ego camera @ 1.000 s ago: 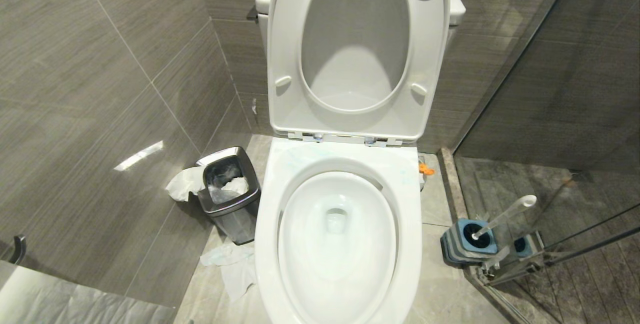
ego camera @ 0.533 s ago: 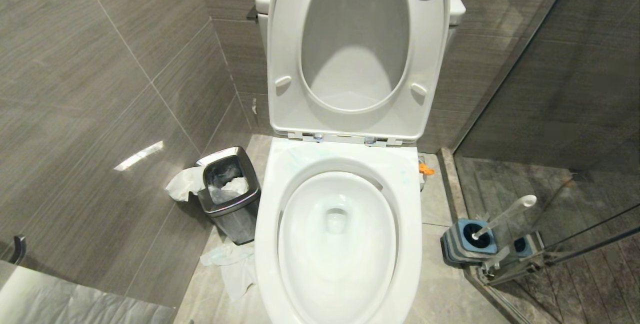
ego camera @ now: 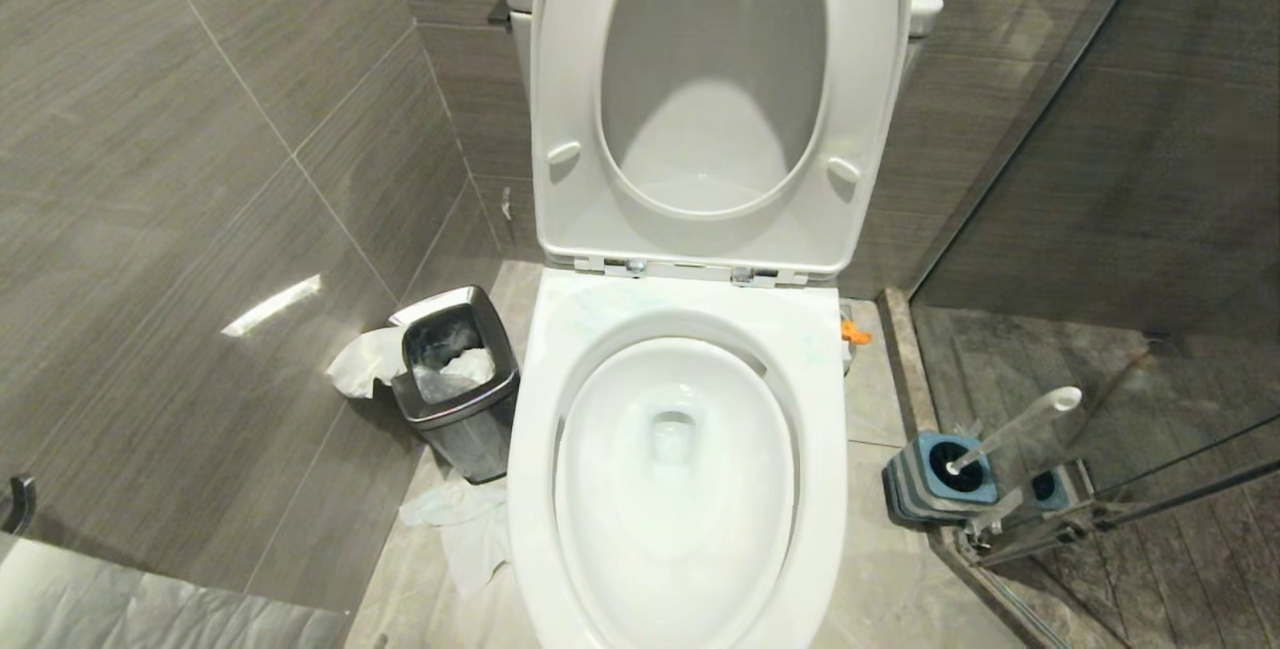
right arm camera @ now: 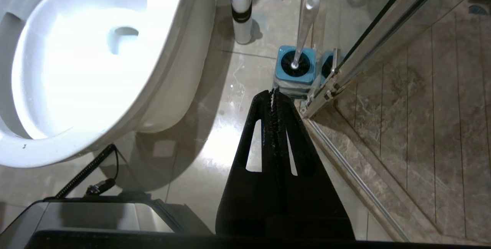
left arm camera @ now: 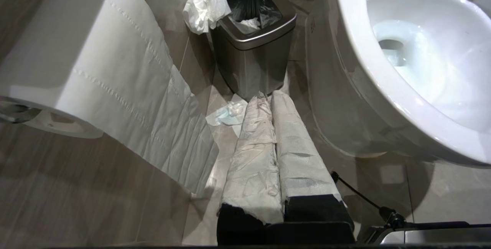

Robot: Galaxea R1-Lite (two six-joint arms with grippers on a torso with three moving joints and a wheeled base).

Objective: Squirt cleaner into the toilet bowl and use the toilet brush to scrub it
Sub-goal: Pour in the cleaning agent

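The white toilet bowl (ego camera: 675, 519) lies open in front of me, with seat and lid raised against the tank. Faint turquoise cleaner streaks (ego camera: 608, 307) tint the rim behind the basin. To the bowl's right the toilet brush (ego camera: 1020, 421) stands in a blue-grey holder (ego camera: 935, 484), its white handle leaning right. My right gripper (right arm camera: 273, 91) is shut and empty, hanging over the floor just short of that holder (right arm camera: 296, 76), and the brush handle (right arm camera: 305, 22) rises beyond it. A white bottle with an orange cap (right arm camera: 242, 13) stands beside the toilet. My left gripper (left arm camera: 265, 97), its fingers wrapped in white, is shut and empty near the bin.
A square steel waste bin (ego camera: 455, 384) with tissue hanging out stands left of the toilet. Crumpled tissue (ego camera: 470, 534) lies on the floor. A toilet paper roll (left arm camera: 76, 68) hangs at my left. A glass shower partition with a metal rail (ego camera: 1160, 499) closes off the right.
The whole head picture has shifted slightly, so the camera has moved. The toilet, bin and brush stand as before.
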